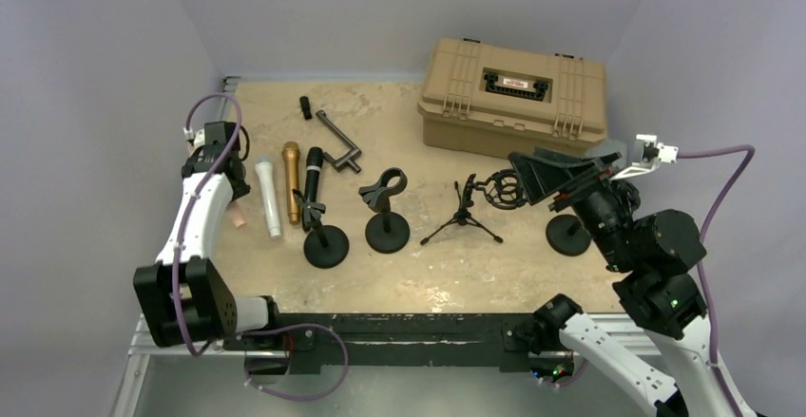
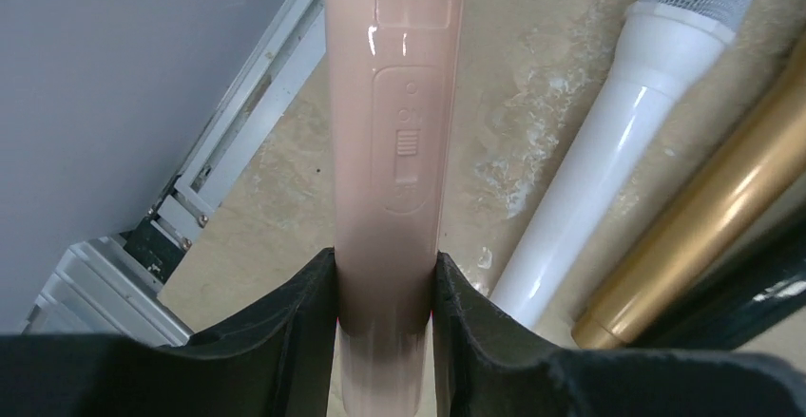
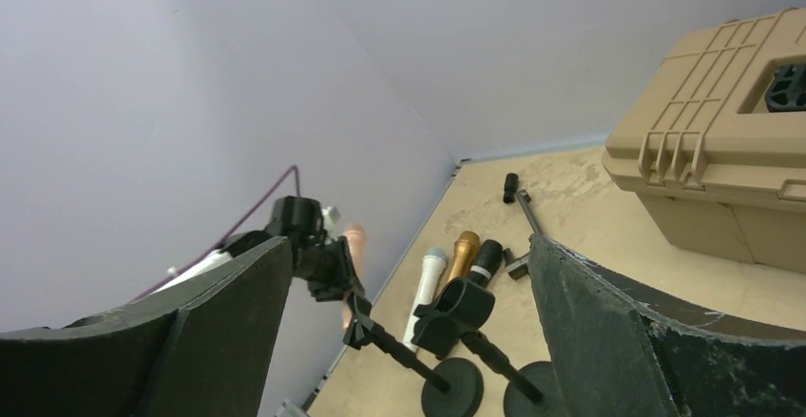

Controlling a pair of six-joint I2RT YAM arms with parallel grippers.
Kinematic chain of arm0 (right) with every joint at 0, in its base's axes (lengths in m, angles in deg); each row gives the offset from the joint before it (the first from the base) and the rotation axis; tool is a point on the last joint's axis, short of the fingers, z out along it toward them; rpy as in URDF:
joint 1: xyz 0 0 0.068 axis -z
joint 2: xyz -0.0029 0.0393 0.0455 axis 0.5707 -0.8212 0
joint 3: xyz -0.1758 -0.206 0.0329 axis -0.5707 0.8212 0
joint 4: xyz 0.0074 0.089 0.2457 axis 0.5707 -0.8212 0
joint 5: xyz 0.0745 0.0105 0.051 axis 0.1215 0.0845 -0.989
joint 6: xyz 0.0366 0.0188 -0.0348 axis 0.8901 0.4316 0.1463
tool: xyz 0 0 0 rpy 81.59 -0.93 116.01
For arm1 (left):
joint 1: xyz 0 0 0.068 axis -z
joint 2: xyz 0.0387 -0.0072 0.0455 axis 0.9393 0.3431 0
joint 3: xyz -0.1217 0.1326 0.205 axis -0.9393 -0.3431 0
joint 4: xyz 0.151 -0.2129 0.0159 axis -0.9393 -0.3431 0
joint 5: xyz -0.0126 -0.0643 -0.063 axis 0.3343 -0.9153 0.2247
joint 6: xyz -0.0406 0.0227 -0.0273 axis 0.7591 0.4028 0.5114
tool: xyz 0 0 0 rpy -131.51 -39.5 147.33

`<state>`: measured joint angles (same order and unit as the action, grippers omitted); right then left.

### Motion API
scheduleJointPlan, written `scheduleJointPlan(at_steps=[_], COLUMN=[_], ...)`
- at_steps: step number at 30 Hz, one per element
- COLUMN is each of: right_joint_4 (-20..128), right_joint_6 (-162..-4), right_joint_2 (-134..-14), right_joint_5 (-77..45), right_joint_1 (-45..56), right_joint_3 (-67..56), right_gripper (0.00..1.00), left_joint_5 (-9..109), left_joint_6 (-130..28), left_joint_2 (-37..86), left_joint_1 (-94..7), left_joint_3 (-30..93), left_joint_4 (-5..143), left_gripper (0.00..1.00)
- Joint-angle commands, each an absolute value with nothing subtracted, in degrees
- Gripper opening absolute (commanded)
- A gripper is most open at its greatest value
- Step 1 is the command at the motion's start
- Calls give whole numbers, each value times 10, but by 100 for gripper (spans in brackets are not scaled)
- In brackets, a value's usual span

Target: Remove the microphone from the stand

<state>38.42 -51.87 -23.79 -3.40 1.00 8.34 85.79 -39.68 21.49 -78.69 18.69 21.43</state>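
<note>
Left gripper clamped on pale pink plastic microphone, clear of black stands, beside white plastic microphone. Right gripper gaping, empty. Risk: glossy barrel slips through pinch, rolls off tabletop.

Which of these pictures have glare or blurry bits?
Left wrist view: white glare streaks on the pink microphone, and the left gripper's fingers look soft at the bottom edge. Right wrist view: the same microphone is a smeared blur in the distance. Top external view: even light, faint shadows, a pale sheen on the table near the front.
</note>
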Motion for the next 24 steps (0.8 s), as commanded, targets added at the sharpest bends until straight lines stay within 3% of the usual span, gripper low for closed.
scheduleJointPlan(at_steps=[1, 24], right_joint_4=[424, 379], right_joint_6=[-511, -474], right_joint_2=[-219, -167], right_joint_5=[-28, -11], right_joint_1=[8, 7], right_joint_3=[95, 81], right_gripper=[92, 89], left_joint_5=[844, 678], left_joint_6=[-395, -450], left_joint_2=[290, 437], left_joint_1=[-797, -798], left_joint_3=[210, 212], left_joint_4=[240, 242], left_gripper=[0, 1])
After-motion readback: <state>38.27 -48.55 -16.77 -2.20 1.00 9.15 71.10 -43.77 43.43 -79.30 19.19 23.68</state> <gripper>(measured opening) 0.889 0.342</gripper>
